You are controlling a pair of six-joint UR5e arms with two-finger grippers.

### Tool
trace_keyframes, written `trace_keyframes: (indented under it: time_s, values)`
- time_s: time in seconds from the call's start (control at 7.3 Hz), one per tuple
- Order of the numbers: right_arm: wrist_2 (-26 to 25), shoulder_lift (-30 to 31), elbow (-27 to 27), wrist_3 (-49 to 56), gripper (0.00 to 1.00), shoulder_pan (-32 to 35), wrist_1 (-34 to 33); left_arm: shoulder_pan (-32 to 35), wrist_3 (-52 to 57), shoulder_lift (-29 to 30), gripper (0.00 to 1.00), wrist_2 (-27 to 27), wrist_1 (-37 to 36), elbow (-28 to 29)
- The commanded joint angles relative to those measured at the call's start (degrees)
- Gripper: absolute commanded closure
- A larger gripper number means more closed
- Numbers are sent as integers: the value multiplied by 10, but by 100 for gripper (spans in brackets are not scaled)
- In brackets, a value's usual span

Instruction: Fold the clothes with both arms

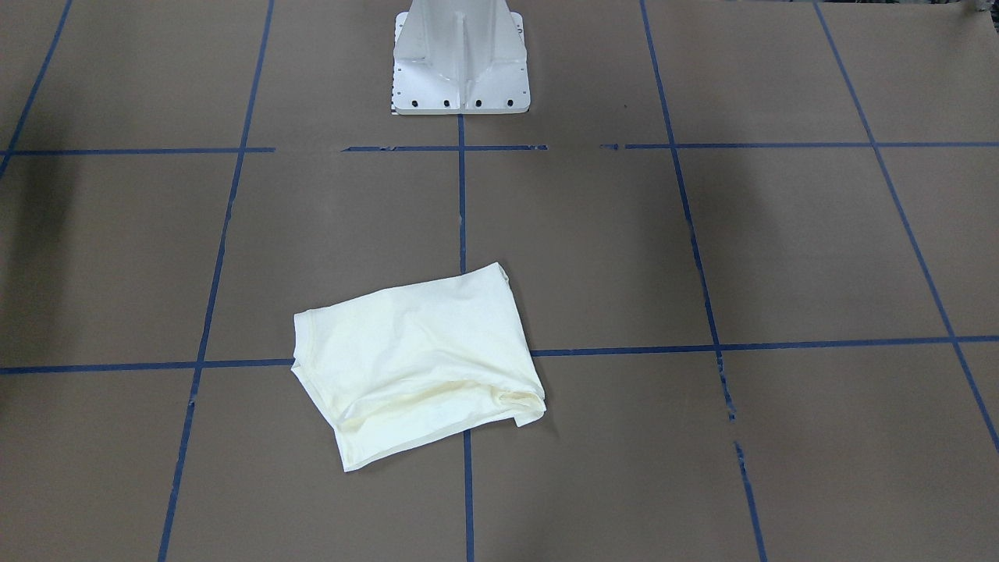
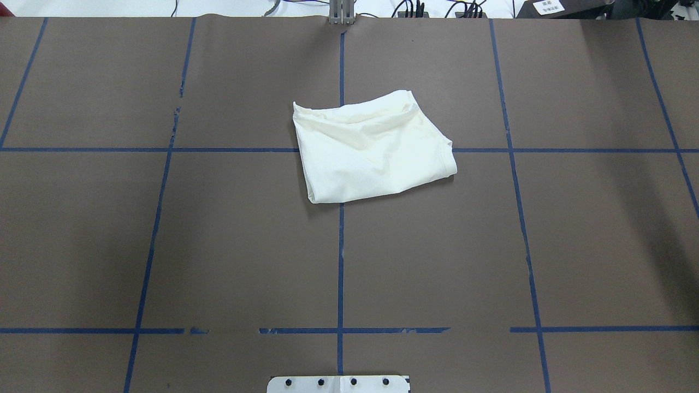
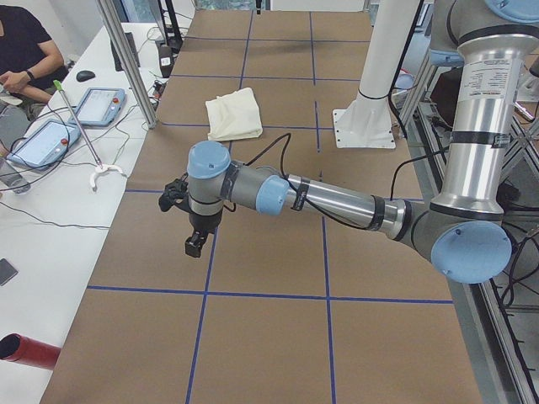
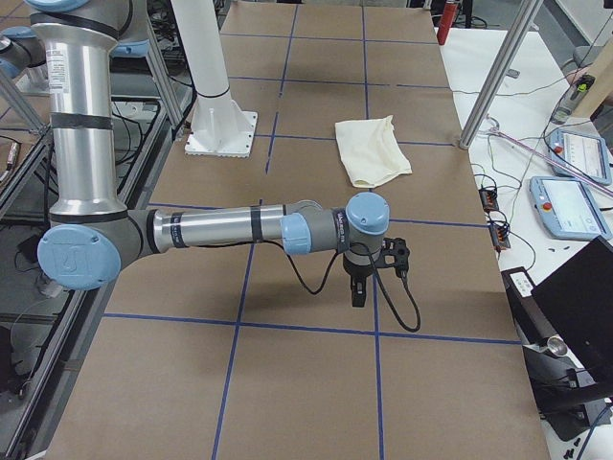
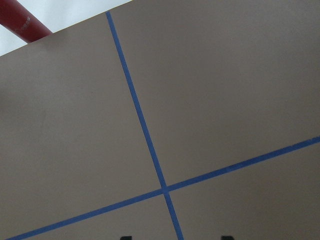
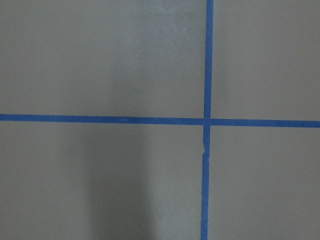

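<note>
The clothes [image 1: 421, 363] [image 2: 371, 150] are one cream shirt, lying folded into a rough rectangle, plain side up, near the table's middle. It also shows far off as the shirt [image 3: 236, 114] [image 4: 372, 150] in both side views. Both arms are stretched out high over bare table, well away from it. My left gripper [image 3: 195, 246] points down; in the left wrist view only its two black tips show at the bottom edge, wide apart, left gripper [image 5: 176, 238] open and empty. My right gripper [image 4: 357, 292] points down; I cannot tell whether it is open.
The white pedestal base [image 1: 460, 62] [image 2: 338, 383] stands at the robot's side. Blue tape lines grid the brown table. A side bench holds teach pendants [image 3: 101, 105] [image 4: 570, 206], cables and a seated person [image 3: 25, 50]. A red cylinder [image 3: 29, 352] lies near the table's corner.
</note>
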State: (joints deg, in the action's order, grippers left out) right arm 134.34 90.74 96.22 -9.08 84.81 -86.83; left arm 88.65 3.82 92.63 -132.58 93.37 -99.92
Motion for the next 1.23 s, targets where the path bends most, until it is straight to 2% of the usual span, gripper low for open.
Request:
trace_keyframes:
  time_s: [0.0, 0.27, 0.41, 0.69, 0.82, 0.96, 1.1]
  values:
    - [8, 11, 8, 13, 0, 7, -2, -1, -61, -55, 0, -26, 5, 15]
    - [3, 3, 12, 12, 0, -11, 0, -2, -62, -65, 0, -29, 168, 112]
    - [1, 2, 11, 7, 0, -12, 2, -1, -62, -66, 0, -30, 180, 110]
    - [-3, 6, 4, 4, 0, -12, 4, -1, -64, -62, 0, -30, 162, 77]
    - [-13, 4, 4, 5, 0, -12, 5, -2, -64, -61, 0, -30, 101, 42]
    - [-13, 5, 1, 4, 0, -12, 4, -2, -62, -58, 0, -30, 66, 39]
    - [-9, 8, -2, 4, 0, -12, 4, -3, -61, -59, 0, -30, 68, 45]
